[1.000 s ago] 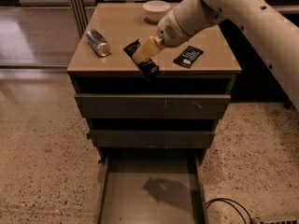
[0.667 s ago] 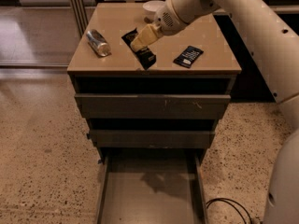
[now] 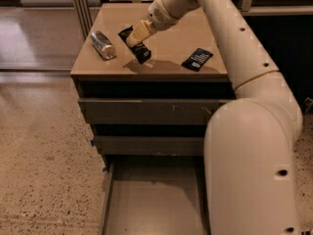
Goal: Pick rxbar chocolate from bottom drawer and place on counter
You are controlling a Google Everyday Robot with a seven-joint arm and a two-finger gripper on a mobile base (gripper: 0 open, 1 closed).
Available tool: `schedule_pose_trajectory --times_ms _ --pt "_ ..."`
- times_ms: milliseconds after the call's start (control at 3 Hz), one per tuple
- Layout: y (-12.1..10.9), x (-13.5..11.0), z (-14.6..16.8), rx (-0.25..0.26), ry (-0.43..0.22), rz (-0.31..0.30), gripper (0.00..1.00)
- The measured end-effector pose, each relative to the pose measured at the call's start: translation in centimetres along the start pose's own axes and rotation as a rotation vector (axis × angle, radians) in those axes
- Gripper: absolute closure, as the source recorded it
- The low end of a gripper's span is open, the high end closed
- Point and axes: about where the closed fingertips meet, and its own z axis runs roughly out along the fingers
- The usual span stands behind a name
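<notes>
Cream arm point(image 3: 234, 38) w/ dark screw holes, yellowish tool point(image 3: 134, 39) over counter point(image 3: 166, 65)

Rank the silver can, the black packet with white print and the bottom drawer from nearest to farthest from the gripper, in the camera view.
The gripper, over the counter, holds the rxbar chocolate.
1. silver can, close by, nearer the counter's left edge
2. black packet, farther off, near the right edge
3. bottom drawer, far below, at floor level

Extended from the lower right foreground, bent at a thick elbow, then angled up and left. Terminated by the gripper point(image 3: 136, 35), tilted down-left, low over the surface point(image 3: 168, 50), with jaws clamped on the rxbar chocolate point(image 3: 143, 54).
</notes>
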Motion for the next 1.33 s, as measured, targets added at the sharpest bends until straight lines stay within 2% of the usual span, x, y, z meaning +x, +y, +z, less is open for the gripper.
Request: schedule_pose_trajectory --times_ms 333,667,1000,1333 --pt "-1.6 0.2 3.7 -0.012 0.038 0.033 1.0" --pt "-3.3 1.5 6.3 -0.004 0.084 0.086 1.0" --pt "-3.7 1.5 6.4 0.001 0.08 0.089 1.0" --pt "-3.7 1.5 6.4 0.001 0.08 0.089 0.81"
